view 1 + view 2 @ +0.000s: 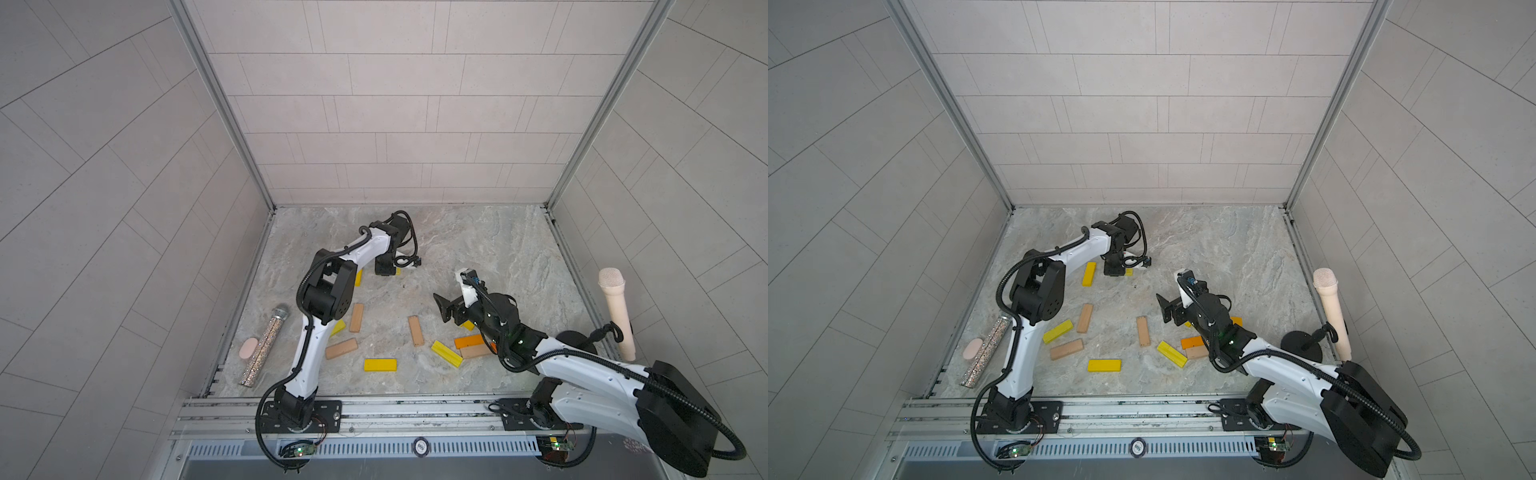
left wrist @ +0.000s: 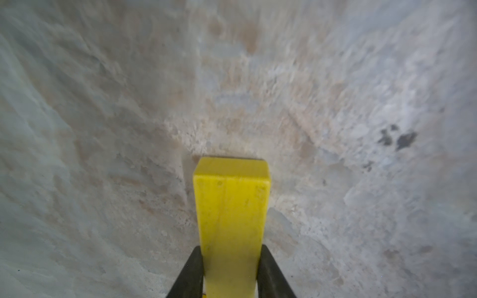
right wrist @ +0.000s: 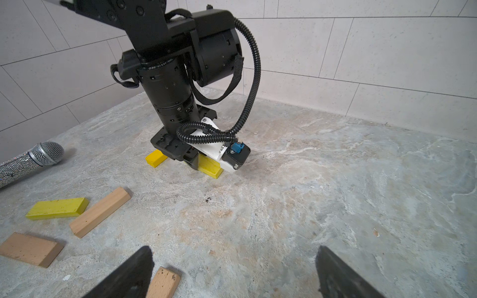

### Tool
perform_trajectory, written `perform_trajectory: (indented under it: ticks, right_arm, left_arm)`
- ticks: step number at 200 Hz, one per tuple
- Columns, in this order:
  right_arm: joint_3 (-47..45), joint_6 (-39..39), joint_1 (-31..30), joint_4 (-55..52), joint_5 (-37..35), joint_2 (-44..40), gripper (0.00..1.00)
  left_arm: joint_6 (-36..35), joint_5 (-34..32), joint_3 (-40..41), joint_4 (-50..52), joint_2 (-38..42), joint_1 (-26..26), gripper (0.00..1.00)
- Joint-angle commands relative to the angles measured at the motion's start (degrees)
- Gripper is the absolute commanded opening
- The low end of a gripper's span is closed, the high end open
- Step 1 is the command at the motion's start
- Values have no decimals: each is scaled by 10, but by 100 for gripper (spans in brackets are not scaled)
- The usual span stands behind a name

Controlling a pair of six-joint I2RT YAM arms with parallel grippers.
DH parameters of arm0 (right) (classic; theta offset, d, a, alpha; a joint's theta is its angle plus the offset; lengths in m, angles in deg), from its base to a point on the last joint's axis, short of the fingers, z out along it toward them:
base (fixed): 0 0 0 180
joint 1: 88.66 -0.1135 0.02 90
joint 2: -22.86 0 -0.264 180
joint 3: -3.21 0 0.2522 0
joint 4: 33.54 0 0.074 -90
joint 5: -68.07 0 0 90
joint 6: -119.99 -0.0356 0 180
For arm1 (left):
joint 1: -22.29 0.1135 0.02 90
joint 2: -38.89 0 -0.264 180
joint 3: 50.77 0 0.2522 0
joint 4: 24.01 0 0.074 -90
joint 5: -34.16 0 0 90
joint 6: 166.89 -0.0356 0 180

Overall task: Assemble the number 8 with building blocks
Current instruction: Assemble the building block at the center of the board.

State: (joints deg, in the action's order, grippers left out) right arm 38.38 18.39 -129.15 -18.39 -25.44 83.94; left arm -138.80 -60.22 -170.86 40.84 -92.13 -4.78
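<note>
My left gripper (image 2: pixel 231 271) is shut on a yellow building block (image 2: pixel 231 206), one dark finger on each long side. It stands far back on the table (image 1: pixel 385 268) and hides most of that block (image 3: pixel 210 167), which sits at table level. Another yellow block (image 1: pixel 1089 274) lies just left of it. My right gripper (image 3: pixel 235 268) hangs open over bare table at mid right (image 1: pixel 446 309), holding nothing, with a tan block (image 1: pixel 415 331) beside its left finger. Yellow (image 1: pixel 380 365), tan (image 1: pixel 341 348) and orange (image 1: pixel 469 341) blocks lie scattered near the front. The number 8 is not in view.
A glittery silver microphone (image 1: pixel 264 345) and a pink oval pad (image 1: pixel 249 348) lie along the left edge. A beige microphone (image 1: pixel 617 316) stands on a black stand at the right edge. Tiled walls close in three sides; a metal rail (image 1: pixel 374 411) runs across the front.
</note>
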Motion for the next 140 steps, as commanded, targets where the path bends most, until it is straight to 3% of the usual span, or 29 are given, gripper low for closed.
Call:
perform_trajectory:
  ticks: [1,140]
  right_arm:
    - [8,2,-1,-4,-8,1,100]
    - [12,3,-1,-6,-11,12,99]
  left_arm:
    - [-30,-3,19,3,18,14,30]
    - [-60,-29,42,-16,13,43,33]
